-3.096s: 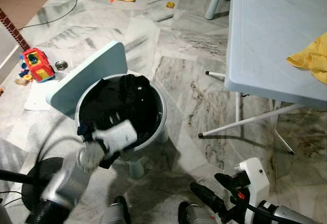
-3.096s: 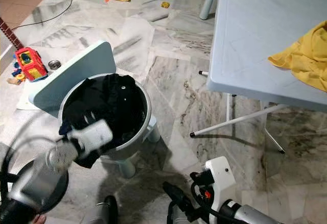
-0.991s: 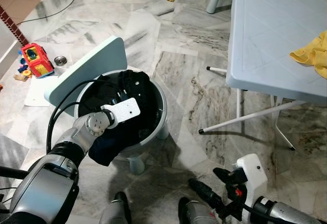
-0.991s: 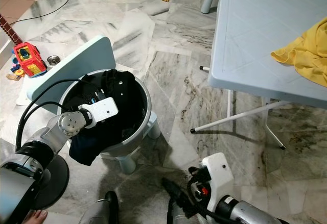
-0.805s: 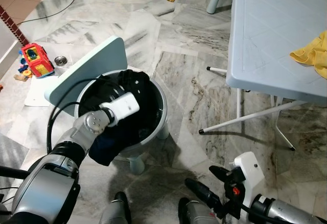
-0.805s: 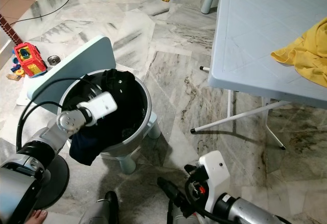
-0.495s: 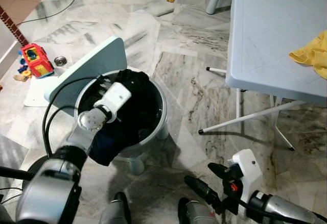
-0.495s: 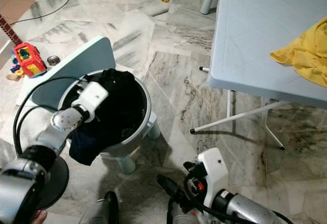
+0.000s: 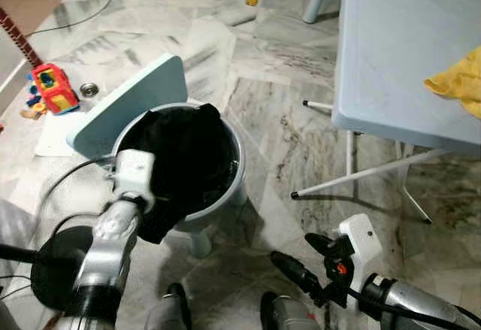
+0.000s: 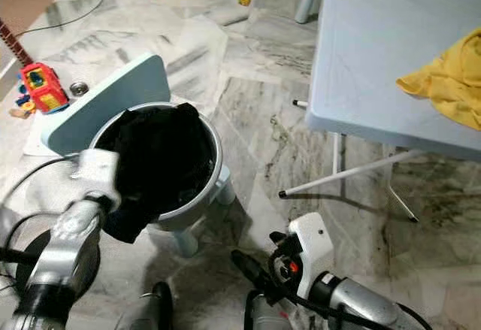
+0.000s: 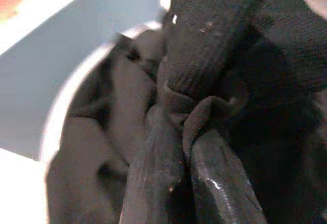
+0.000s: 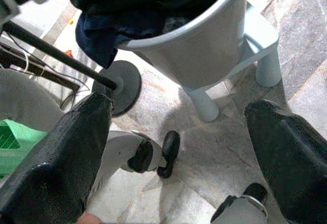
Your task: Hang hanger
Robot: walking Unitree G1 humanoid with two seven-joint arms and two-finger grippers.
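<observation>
Two end effectors seen | left end effector (image 11: 176, 183) pinched together on black clothing (image 9: 184, 149) in grey basket (image 9: 234, 166) on pale blue chair, left | right end effector (image 12: 179, 147) spread apart, low near right | we cannot make out any hanger

Grey-veined marble floor (image 9: 263, 119) everywhere, pale blue plastic folding table (image 9: 398, 44) on the right, colourful toys (image 9: 51, 89) scattered about.
</observation>
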